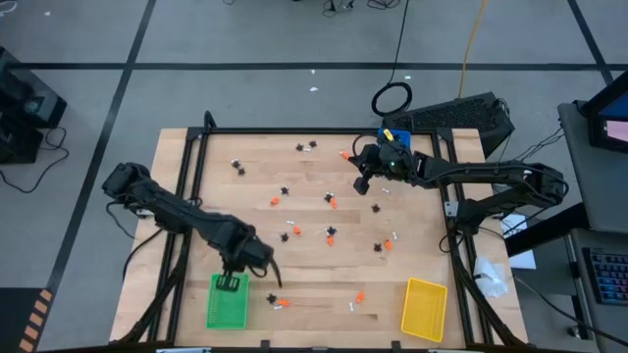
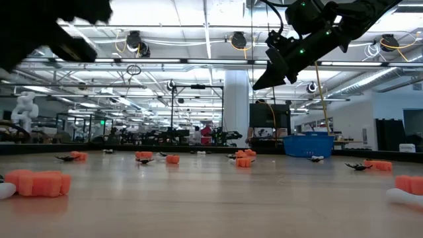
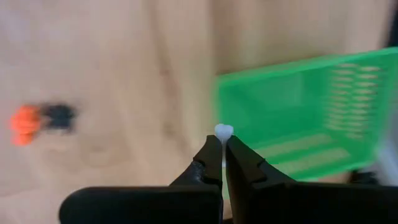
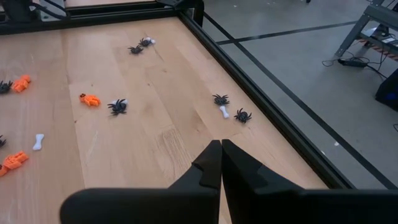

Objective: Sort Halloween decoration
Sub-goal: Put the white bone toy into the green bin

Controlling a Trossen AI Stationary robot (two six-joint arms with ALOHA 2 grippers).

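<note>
Pinching a white bone-like stick (image 3: 223, 131), the left gripper (image 1: 233, 281) hangs over the green tray (image 1: 226, 310) at lower left of the high view; the drop seems next, needing only parted fingers. Right gripper (image 1: 361, 183), pressed together and empty, hovers upper right above scattered trinkets (image 1: 332, 203).

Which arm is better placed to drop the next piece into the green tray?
Left. The left end effector is shut on a white bone piece, right by the green tray. The right end effector is shut on nothing, raised near the table's far edge.
</note>
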